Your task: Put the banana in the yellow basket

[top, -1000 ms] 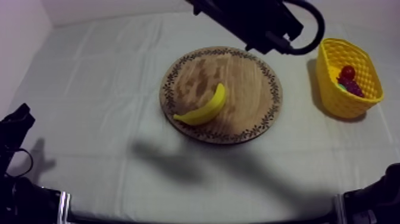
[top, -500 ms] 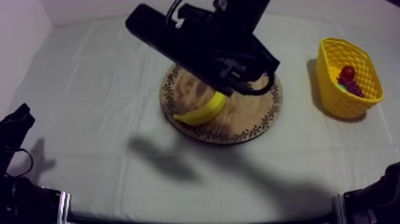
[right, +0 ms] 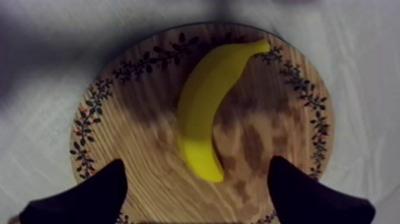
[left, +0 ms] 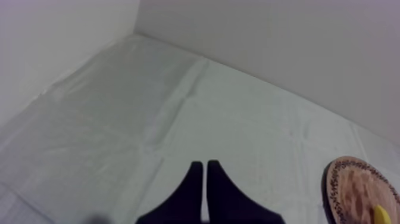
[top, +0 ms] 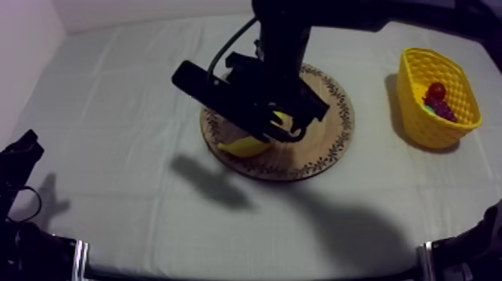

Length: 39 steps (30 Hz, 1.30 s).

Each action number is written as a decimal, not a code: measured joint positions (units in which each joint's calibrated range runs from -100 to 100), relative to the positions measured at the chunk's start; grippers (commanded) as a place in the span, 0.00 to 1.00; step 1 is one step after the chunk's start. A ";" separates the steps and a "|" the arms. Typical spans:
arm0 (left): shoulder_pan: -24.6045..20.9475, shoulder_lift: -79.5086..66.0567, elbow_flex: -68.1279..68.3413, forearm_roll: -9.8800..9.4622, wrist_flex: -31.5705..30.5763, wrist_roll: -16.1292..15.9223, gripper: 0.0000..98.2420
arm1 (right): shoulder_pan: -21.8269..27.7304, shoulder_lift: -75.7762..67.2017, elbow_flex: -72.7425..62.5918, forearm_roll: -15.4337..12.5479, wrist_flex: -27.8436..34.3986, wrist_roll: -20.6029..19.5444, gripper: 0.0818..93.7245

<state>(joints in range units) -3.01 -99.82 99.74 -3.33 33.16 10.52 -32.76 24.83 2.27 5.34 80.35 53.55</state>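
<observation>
Yellow banana [right: 205,107] lies on the wooden board [right: 137,131] under my right gripper [right: 196,162], fingers [right: 89,196] spread; a slanted squeeze might roll it away.

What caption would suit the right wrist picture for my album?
Open right hand poised above a banana lying on the round wooden board.

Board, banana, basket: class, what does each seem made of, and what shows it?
Board: wood, matt, by its visible grain and printed rim pattern. Banana: likely plastic, smooth, evenly yellow, with a faint sheen. Basket: probably plastic, yellow, with open lattice walls.
</observation>
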 measured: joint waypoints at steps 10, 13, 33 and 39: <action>0.00 0.00 0.00 0.00 0.00 0.00 0.00 | -0.04 5.53 0.32 -0.30 -3.17 -1.85 0.76; 0.00 0.00 0.00 0.00 0.00 0.00 0.00 | 0.18 8.09 0.11 -0.17 -5.31 -2.69 0.75; 0.00 0.00 0.00 0.00 0.00 -0.01 0.00 | 0.61 12.60 0.99 0.01 -10.50 -4.57 0.41; 0.00 0.00 0.00 0.00 -0.05 -0.01 0.00 | 0.06 12.19 2.09 0.12 -10.91 -5.84 0.22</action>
<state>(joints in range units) -3.01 -99.82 99.74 -3.33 33.11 10.51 -32.70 37.02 4.36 5.47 69.44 47.71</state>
